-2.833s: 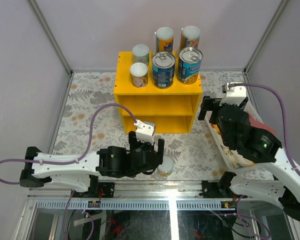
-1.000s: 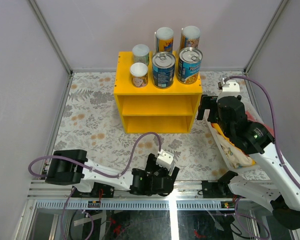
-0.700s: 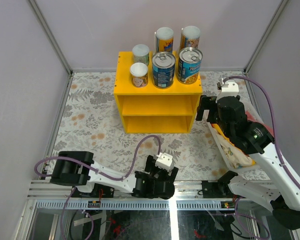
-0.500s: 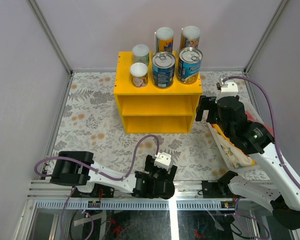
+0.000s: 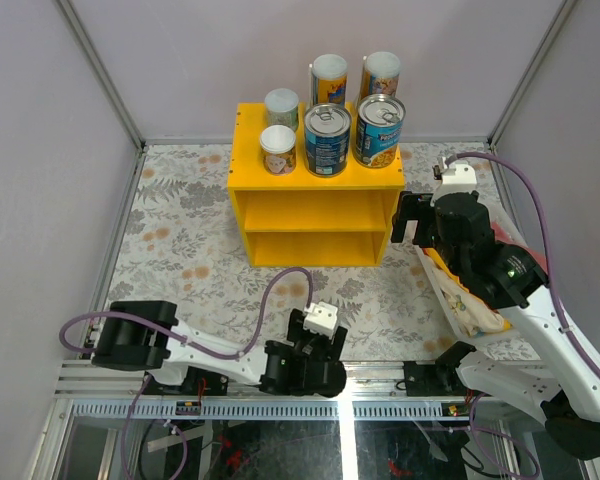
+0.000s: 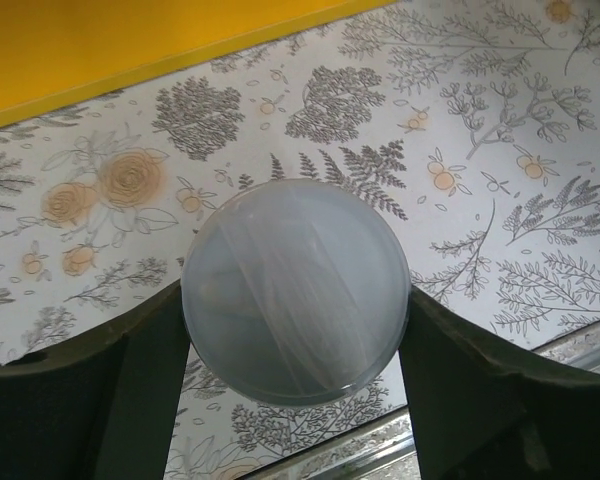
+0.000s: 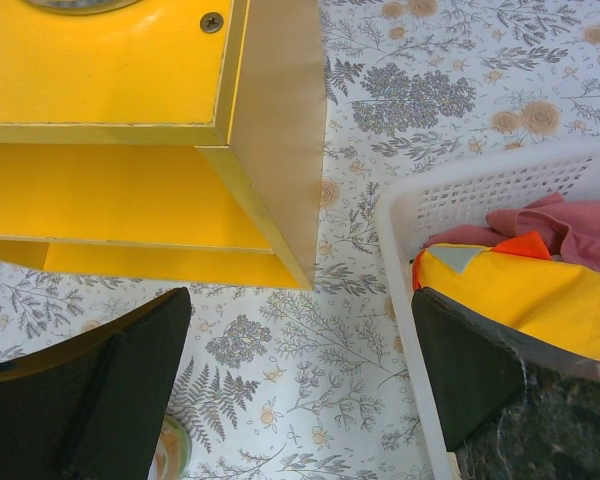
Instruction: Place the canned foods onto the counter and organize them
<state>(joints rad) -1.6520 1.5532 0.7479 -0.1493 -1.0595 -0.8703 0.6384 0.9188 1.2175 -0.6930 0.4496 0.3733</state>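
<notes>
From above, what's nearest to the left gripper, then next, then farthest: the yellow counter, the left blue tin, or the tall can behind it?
From the left gripper:
1. Yellow counter, straight ahead of it.
2. Left blue tin, at the front of the counter's top.
3. Tall can, behind that tin.

light: bright, even | shadows: soft | focus: fingers (image 6: pixel 130 400) blurred (wrist views) | glare: streak on base panel (image 5: pixel 346 415)
</notes>
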